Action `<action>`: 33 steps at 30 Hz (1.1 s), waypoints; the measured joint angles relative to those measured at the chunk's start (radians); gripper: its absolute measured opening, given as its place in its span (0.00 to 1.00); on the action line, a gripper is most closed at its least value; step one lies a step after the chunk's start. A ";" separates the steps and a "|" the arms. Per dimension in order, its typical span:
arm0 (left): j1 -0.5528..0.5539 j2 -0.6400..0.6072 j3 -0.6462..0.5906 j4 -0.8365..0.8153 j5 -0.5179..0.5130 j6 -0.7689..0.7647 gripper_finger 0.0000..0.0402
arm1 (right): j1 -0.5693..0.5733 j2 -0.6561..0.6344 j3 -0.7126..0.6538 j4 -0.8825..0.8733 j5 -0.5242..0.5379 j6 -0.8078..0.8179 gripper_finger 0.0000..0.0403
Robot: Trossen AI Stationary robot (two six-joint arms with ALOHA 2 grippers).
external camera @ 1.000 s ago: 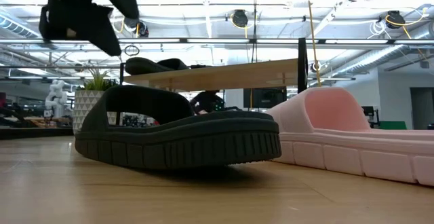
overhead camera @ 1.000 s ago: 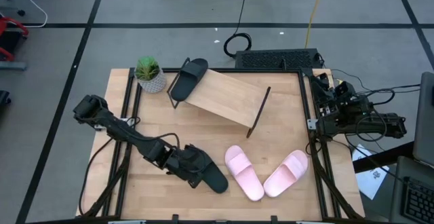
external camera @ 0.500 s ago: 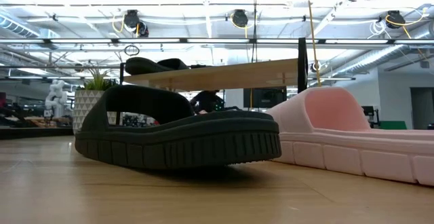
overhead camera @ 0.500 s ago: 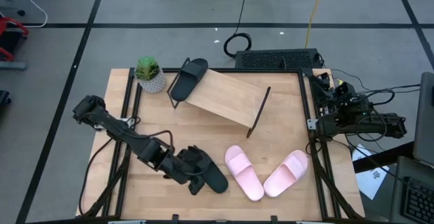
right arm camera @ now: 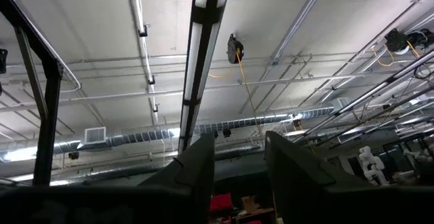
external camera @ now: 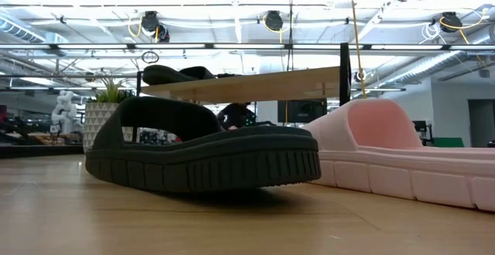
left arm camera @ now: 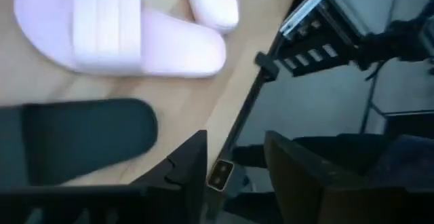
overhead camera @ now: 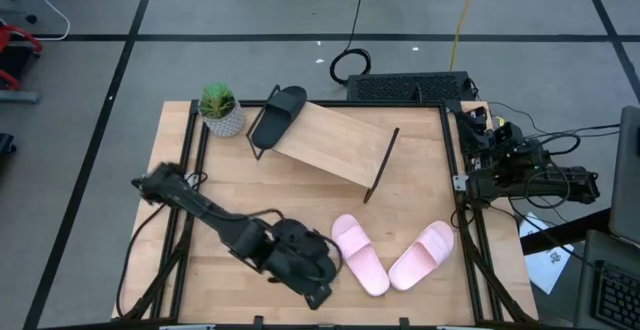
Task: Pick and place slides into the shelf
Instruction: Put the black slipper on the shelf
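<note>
One black slide (overhead camera: 328, 253) lies sole-down on the table near its near edge, mostly covered by my left arm in the high view; it fills the low view (external camera: 201, 158). My left gripper (overhead camera: 318, 292) is open, high over the near edge beside this slide's end (left arm camera: 81, 139), and touches nothing. Both pink slides (overhead camera: 360, 255) (overhead camera: 422, 255) lie sole-down to its right. The second black slide (overhead camera: 278, 113) rests on the left end of the slanted shelf (overhead camera: 335, 145). My right gripper (overhead camera: 485, 135) waits open off the right edge.
A small potted plant (overhead camera: 220, 108) stands at the far left corner next to the shelf. Black frame rails (left arm camera: 247, 112) run along the table's edges. Bare wood (overhead camera: 260, 185) lies between the shelf and the slides.
My left arm has reached toward the table's near edge and rightward, passing over the black slide, and has left the low view's upper left. The black slide has not moved.
</note>
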 joint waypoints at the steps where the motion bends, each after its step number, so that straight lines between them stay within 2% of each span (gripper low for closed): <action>1: 0.000 0.036 0.049 -0.064 0.017 -0.016 0.34 | 0.000 0.000 0.000 0.002 0.000 -0.010 0.30; 5: -0.005 0.155 0.198 -0.266 0.062 -0.113 0.31 | 0.000 0.000 0.000 0.001 0.000 -0.023 0.30; 10: -0.012 0.255 0.233 -0.372 0.083 -0.226 0.31 | 0.000 0.000 0.000 -0.010 0.000 -0.023 0.30; 14: -0.008 0.294 0.233 -0.335 0.086 -0.254 0.31 | 0.000 0.000 0.000 -0.033 -0.002 -0.023 0.30; 25: 0.004 0.289 0.233 -0.161 0.080 -0.219 0.31 | 0.000 0.000 0.000 -0.036 -0.003 -0.023 0.30; 30: 0.039 0.289 0.233 -0.156 0.159 -0.228 0.31 | 0.000 0.000 0.000 -0.036 -0.004 -0.023 0.30; 33: 0.048 0.287 0.256 -0.171 0.121 -0.246 0.31 | 0.000 0.000 0.000 -0.039 -0.004 -0.023 0.30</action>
